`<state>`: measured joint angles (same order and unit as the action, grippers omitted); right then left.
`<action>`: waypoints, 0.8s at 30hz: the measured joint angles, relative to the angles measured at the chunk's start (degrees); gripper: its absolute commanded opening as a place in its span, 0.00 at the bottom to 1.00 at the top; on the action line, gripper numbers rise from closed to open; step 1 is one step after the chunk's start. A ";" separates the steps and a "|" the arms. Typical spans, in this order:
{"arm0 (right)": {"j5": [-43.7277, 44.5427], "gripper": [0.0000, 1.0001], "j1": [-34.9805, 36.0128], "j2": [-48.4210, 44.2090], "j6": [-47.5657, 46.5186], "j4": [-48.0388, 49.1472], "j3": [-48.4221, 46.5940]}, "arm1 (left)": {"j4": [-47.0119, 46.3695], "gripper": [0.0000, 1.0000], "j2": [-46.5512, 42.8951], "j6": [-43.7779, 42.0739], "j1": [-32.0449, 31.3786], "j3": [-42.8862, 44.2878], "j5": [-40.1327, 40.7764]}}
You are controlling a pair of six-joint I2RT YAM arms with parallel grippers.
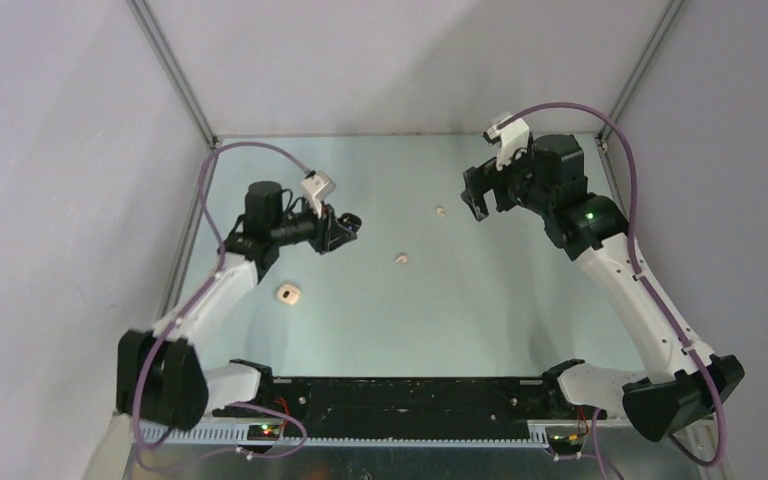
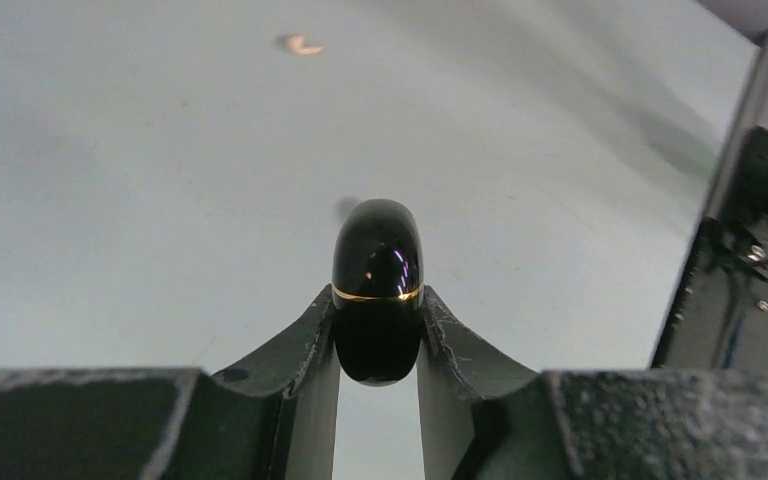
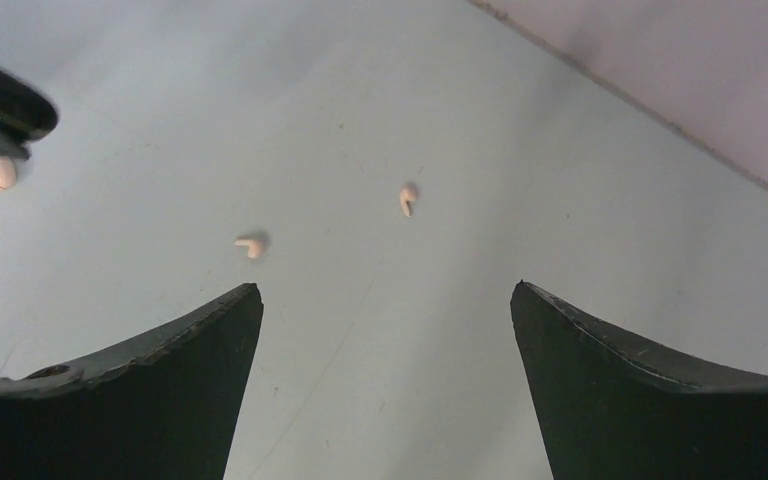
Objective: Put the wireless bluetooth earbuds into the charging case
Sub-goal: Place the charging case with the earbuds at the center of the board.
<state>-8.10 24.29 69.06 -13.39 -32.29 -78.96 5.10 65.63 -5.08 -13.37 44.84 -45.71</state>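
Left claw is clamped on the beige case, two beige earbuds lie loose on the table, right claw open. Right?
Not quite: the left claw is clamped on the black case, not a beige one, as the left wrist view shows. The rest stands.

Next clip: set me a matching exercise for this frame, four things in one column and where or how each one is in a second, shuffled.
1. glossy black rounded plastic case with a gold seam
2. pale beige rounded plastic case
3. right hand
4. pale beige plastic earbuds

A. open, holding nothing
B. clamped in the left hand
C. on the table beside the left arm
D. loose on the table between the two hands

Pairs: 1-B, 2-C, 3-A, 4-D
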 measured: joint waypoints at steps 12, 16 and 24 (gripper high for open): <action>-1.84 1.00 -3.93 1.70 1.18 0.13 5.07 | 14.10 0.00 38.40 0.81 0.02 25.70 9.40; -1.86 0.99 -4.50 1.66 1.14 0.55 5.27 | 15.65 0.05 44.09 3.54 0.02 27.91 11.21; -2.93 0.99 -5.95 1.14 1.16 0.83 6.78 | 17.38 0.23 50.36 8.79 0.02 33.57 14.47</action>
<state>-11.03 18.35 70.19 -12.23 -31.46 -72.18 22.48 115.98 3.70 -13.34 78.41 -31.24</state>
